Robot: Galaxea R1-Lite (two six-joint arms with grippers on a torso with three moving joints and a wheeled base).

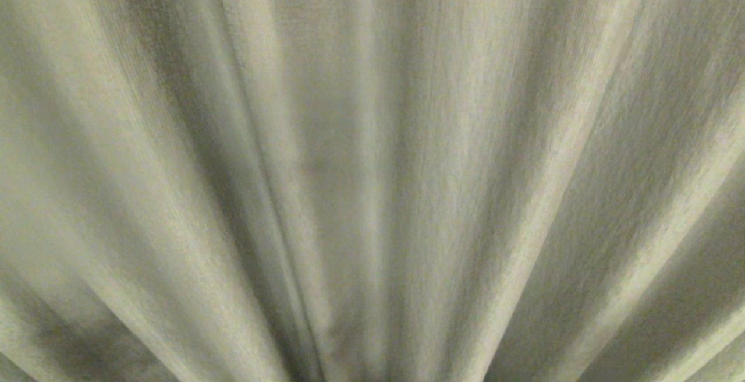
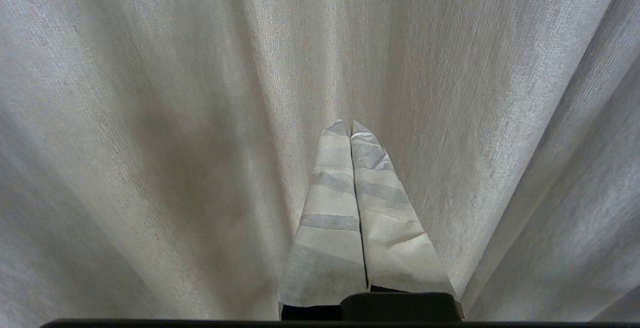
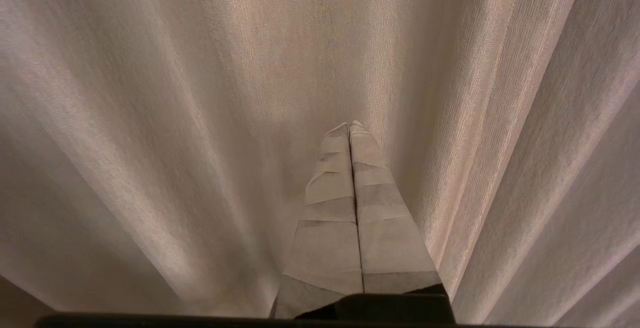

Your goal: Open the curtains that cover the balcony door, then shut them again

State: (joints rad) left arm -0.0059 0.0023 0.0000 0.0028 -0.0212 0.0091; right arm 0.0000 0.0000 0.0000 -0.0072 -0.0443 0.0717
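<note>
The left gripper has its tape-wrapped fingers pressed together, holding nothing; the right gripper is closed and empty likewise. Just beyond both tips hang the curtains, pleated beige-grey drapes drawn across and filling every view

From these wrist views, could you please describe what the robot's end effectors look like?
Both the left end effector and the right end effector have two long fingers tapering to a point, wrapped in overlapping bands of pale tape, rising from a black base. No cables or markings show.
</note>
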